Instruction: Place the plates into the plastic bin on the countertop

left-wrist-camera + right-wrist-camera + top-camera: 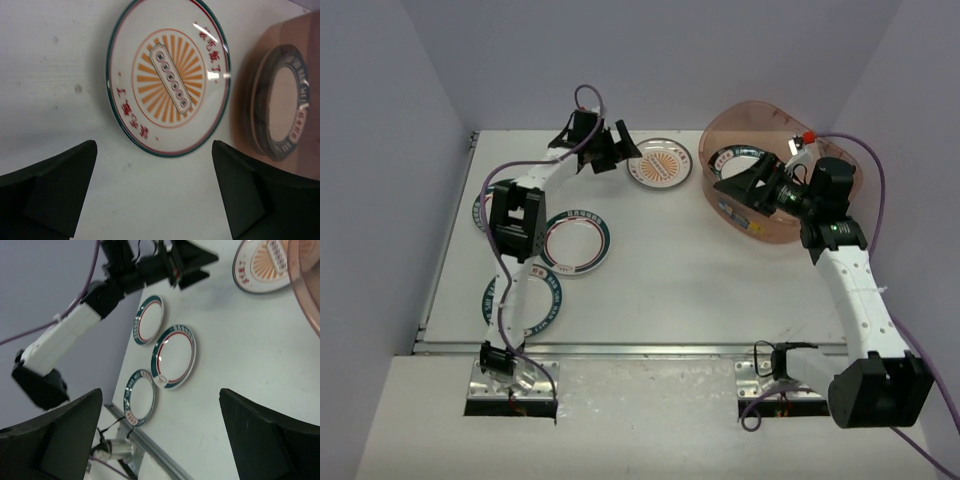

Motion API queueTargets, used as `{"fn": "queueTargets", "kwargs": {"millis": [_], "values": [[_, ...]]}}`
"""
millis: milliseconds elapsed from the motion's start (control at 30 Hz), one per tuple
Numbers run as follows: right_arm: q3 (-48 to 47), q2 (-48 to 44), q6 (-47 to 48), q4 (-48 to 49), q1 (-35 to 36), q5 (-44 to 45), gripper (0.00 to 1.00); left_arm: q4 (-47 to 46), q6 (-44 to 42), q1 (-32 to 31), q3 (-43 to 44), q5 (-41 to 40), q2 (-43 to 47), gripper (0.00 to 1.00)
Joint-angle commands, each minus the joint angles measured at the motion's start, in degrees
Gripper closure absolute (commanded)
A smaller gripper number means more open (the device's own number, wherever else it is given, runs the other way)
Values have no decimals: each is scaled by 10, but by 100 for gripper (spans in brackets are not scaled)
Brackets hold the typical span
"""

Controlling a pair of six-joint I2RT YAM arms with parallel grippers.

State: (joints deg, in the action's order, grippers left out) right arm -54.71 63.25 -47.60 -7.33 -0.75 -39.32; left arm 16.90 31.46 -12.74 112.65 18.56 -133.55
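Orange-centred plate lies flat beside the plastic bin, so your left gripper hovers spread above it; right gripper gapes empty.

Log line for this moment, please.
left hand: open, beside orange plate | right hand: open, at bin | bin: holds plates | countertop: four plates out

Light: bright, even — from overhead
Shadows: soft, faint on the countertop
Glare: white streaks on the orange plate
Blur: left wrist view slightly soft
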Motion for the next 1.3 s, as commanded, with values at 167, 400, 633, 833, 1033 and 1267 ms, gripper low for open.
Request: {"fn": "queueTargets", "kwargs": {"millis": [167,400,633,833,1033,1267], "values": [[30,-84,56,-42,-13,-66,1,19,17,35,179,109,-165,5],[40,-93,43,-42,-13,-63,1,-58,103,34,187,171,-227,25],[59,-102,22,-24,-13,-68,1,-101,176,13,217,172,-271,47],[68,-112,30,-28,-13,-68,1,-120,200,8,171,140,-251,89],[90,-105,16,8,-14,-99,1,-217,165,12,-85,69,-38,100],[133,-84,-95,142,-21,-89,1,-280,97,12,-395,37,330,100]]}}
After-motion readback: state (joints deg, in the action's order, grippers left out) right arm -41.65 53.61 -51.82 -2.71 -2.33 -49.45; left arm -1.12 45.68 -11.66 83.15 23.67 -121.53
